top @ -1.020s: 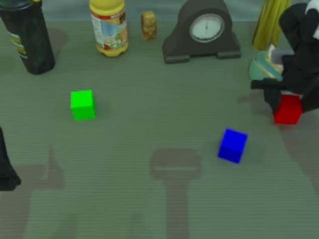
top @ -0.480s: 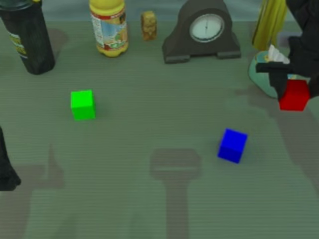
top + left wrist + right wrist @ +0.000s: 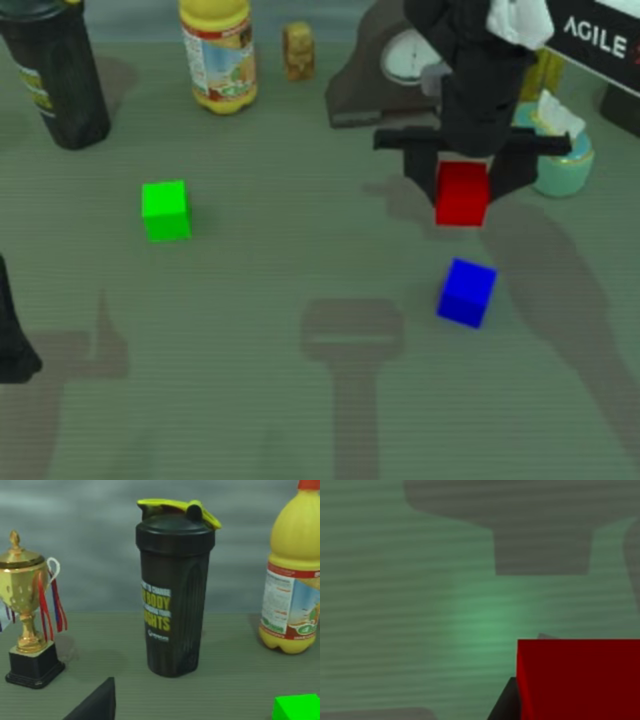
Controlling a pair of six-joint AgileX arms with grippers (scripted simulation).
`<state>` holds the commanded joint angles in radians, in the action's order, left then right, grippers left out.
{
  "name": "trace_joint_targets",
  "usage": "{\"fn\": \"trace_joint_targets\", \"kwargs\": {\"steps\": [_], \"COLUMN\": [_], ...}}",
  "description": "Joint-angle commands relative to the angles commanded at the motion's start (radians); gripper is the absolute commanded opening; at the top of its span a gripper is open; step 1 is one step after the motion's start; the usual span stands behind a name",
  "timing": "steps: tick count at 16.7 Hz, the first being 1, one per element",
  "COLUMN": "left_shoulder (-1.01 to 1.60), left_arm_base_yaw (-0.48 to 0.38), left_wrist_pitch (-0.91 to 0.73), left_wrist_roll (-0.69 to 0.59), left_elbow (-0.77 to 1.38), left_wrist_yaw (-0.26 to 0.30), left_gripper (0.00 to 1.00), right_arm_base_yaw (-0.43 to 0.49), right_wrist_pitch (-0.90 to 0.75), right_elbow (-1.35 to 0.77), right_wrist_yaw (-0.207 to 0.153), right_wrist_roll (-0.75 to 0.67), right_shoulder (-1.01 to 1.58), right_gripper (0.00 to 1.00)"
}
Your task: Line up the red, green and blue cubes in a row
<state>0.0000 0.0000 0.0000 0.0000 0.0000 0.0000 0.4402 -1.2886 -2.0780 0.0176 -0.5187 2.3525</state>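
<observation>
Red cube [image 3: 461,194] hangs clear of the table [image 3: 300,420], pinched between the fingers of our right gripper [image 3: 462,190], right of centre and in front of the clock [image 3: 400,70]. Its shadow lies off to one side on the cloth, which is how we judge it airborne; the right wrist view shows bare table beyond its upper edge. We read this as a carry toward the open middle, where a row could be started.

Blue cube [image 3: 466,292] rests on the table just nearer us than the red one, turned slightly so a corner leads. Green cube [image 3: 165,210] sits well apart at the left, roughly square to the table edges.

Cubes have no long axis; the held one's faces look parallel to the table's sides, fingers closed on its left and right faces. That squareness should suit a tidy set-down.

Our left arm [image 3: 12,330] stays parked at the left edge; whether its fingers are apart or together we cannot tell. Its wrist camera faces a black shaker [image 3: 175,600], a trophy [image 3: 27,615] and a juice bottle [image 3: 295,575].
</observation>
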Motion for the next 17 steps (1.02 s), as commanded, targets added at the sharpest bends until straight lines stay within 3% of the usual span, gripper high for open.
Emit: {"fn": "trace_joint_targets", "kwargs": {"steps": [4,7,10,17], "left_shoulder": [0.000,0.000,0.000,0.000], "left_arm_base_yaw": [0.000,0.000,0.000,0.000], "left_wrist_pitch": [0.000,0.000,0.000,0.000], "left_wrist_roll": [0.000,0.000,0.000,0.000], "left_elbow": [0.000,0.000,0.000,0.000], "left_wrist_yaw": [0.000,0.000,0.000,0.000], "left_gripper": [1.00,1.00,1.00,1.00], "right_arm_base_yaw": [0.272,0.415,0.464,0.460], "right_wrist_pitch": [-0.122,-0.185,-0.208,-0.134], "right_elbow": [-0.234,-0.366,-0.416,-0.341], "right_wrist_yaw": [0.004,0.009,0.012,0.011], "right_wrist_roll": [-0.223,-0.352,-0.400,-0.403], "right_shoulder": [0.119,0.176,0.195,0.185], "right_gripper": [0.00,0.00,0.00,0.00]}}
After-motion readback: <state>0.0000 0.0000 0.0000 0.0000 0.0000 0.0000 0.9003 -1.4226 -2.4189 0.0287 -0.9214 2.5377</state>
